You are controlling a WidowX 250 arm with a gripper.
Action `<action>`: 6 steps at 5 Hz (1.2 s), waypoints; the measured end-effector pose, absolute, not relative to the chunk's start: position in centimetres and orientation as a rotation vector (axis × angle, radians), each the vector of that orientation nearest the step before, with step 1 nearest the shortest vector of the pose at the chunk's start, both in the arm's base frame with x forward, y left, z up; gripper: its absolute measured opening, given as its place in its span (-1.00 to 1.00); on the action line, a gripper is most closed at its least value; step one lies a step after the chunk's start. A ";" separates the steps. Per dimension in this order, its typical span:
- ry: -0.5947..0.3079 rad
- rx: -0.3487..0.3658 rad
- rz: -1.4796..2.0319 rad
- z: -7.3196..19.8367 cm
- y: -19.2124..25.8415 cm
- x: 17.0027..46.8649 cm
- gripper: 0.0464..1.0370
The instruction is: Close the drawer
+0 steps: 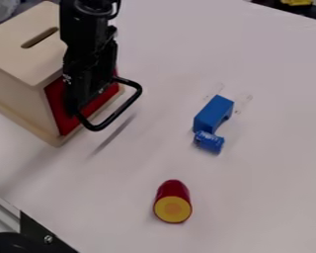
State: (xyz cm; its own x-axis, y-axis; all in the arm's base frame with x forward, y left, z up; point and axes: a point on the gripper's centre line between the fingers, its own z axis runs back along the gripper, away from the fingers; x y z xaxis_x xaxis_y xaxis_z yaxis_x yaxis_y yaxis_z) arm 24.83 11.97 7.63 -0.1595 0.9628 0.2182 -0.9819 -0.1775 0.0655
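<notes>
My black gripper hangs down at the upper left, directly before the drawer's red front, and covers its middle. It is beside the black loop handle, which sticks out to the lower right. Whether gripper and drawer touch is hard to make out. The red front looks about flush with the wooden box around it, and no open drawer interior can be seen.
A blue block and a small blue cylinder lie right of centre on the white table. A red piece with a yellow end lies near the front. Dark equipment occupies the lower left corner.
</notes>
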 end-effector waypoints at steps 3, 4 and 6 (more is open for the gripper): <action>-0.135 0.166 1.665 9.3 9.4 25.7 0.92; -0.150 0.139 1.642 10.2 8.3 25.9 0.92; -0.184 0.129 1.594 12.6 7.6 25.2 0.93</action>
